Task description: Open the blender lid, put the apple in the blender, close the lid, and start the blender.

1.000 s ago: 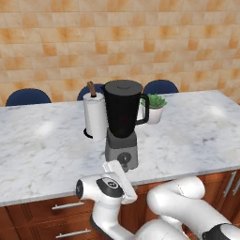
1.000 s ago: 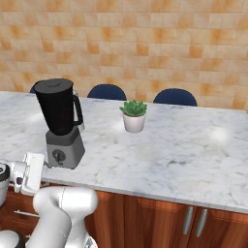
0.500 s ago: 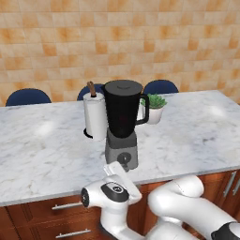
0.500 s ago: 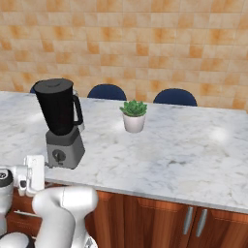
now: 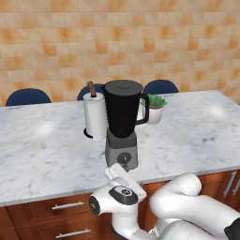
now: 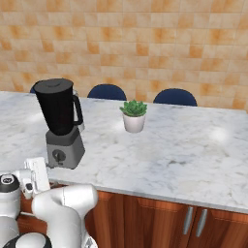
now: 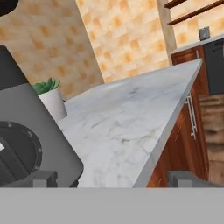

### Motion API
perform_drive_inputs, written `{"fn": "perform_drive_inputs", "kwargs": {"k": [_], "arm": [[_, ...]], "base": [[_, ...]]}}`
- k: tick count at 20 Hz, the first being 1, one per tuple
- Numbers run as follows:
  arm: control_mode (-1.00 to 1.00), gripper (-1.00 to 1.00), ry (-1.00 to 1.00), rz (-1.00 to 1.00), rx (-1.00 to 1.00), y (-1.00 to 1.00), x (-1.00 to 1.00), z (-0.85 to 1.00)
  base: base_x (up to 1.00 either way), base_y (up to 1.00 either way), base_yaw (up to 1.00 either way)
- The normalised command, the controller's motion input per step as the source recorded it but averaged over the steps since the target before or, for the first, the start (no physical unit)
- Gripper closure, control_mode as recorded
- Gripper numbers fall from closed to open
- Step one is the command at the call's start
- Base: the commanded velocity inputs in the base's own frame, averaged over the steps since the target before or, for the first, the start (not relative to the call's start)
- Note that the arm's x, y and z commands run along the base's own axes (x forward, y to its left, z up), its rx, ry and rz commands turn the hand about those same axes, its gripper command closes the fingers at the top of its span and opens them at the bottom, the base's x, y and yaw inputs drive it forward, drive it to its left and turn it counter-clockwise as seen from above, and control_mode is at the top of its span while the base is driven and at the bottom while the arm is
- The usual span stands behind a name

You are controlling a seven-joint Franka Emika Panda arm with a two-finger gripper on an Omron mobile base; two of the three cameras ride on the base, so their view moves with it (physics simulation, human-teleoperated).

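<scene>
Filling the frame's left, blender (image 7: 30, 131) cropped.

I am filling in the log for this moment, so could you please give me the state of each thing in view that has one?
blender: upright on the counter, untouched.
blender lid: on the jar, closed.
knob: on the base's front, setting unreadable.
gripper: open, empty, close by the knob.
paper-towel roll: upright beside the blender.
potted plant: upright on the counter.
cabinet drawers: closed.
</scene>
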Motion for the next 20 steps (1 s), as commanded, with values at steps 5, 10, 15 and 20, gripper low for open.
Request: {"fn": "perform_drive_inputs", "kwargs": {"k": [5,10,15,20], "arm": [[-1.00,-1.00,-0.02,0.15,0.00,-0.10,0.07,-0.06],[-1.00,-1.00,-0.04,0.13,0.00,-0.08,0.09,-0.02],[-1.00,-1.00,-0.03,0.12,0.00,-0.06,0.14,0.00],[-1.00,-1.00,-0.02,0.02,0.00,-0.14,-0.05,0.00]], "base": [[0.00,0.00,0.00],[0.00,0.00,0.00],[0.00,0.00,0.00],[0.00,0.00,0.00]]}}
